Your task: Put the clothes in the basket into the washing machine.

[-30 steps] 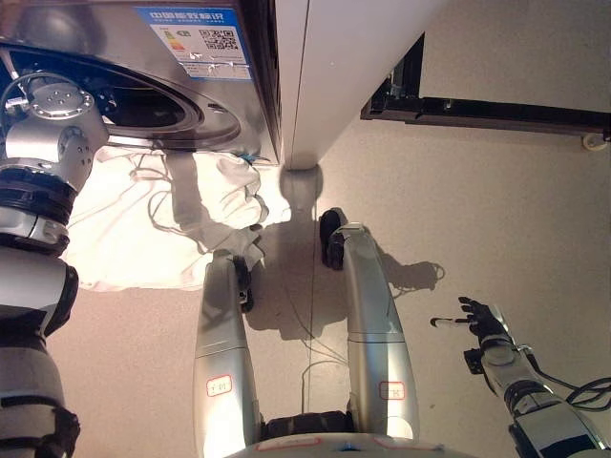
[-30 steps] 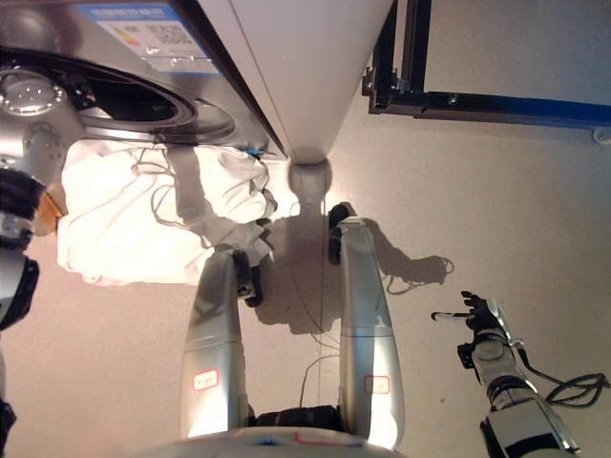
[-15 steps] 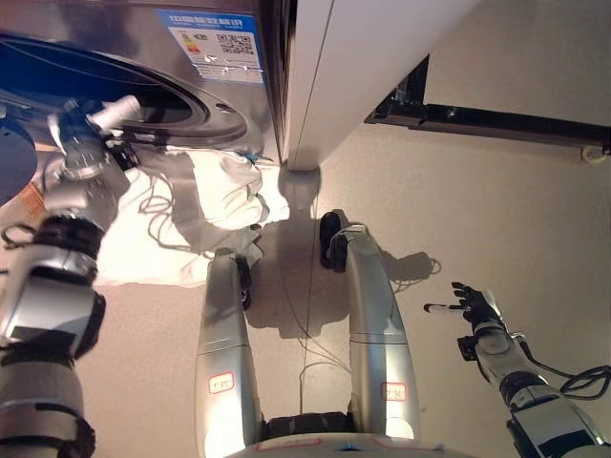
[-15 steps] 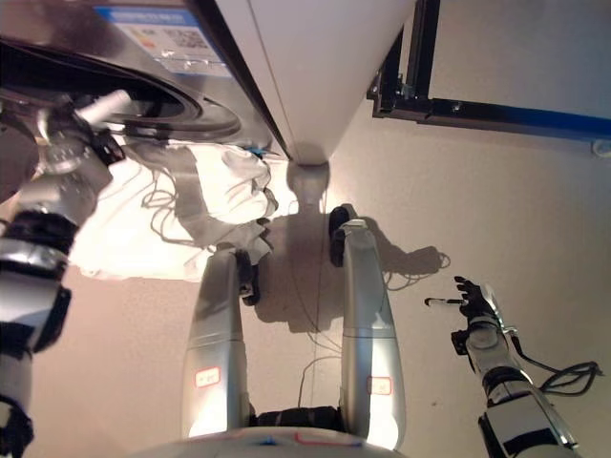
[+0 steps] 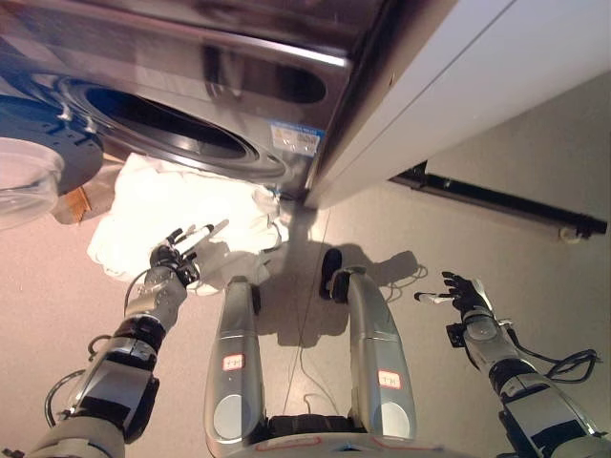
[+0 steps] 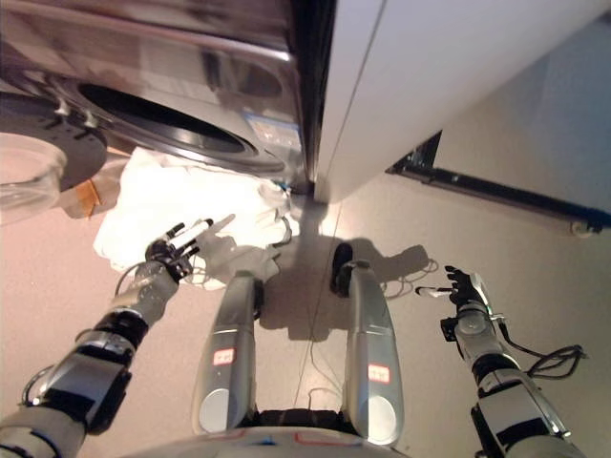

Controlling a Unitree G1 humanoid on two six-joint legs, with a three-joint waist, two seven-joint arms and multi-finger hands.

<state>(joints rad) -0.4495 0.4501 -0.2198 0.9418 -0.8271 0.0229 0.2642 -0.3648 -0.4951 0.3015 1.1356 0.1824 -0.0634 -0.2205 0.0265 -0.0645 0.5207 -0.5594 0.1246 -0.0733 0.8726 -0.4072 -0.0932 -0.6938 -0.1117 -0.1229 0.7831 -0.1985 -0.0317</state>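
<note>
A heap of white clothes [image 5: 158,202] lies on the floor right under the washing machine's round opening [image 5: 162,119], reaching up to its lower rim. The machine's silver front [image 5: 191,67] fills the upper left, and its glass door [image 5: 29,176] stands swung out at the left edge. My left hand [image 5: 177,260] hovers open at the near edge of the heap, fingers spread and pointing at it, holding nothing. Far off to the right, my right hand [image 5: 460,291] is held open over bare floor. No basket shows in either view.
A tall white panel [image 5: 477,86] stands right of the machine. A black frame [image 5: 496,196] runs along the floor behind it. Beige floor spreads across the right half and the near left.
The camera has tilted up, showing more of the machine's front. My left arm has dropped from beside the opening to low over the floor by the clothes. The right hand has barely moved.
</note>
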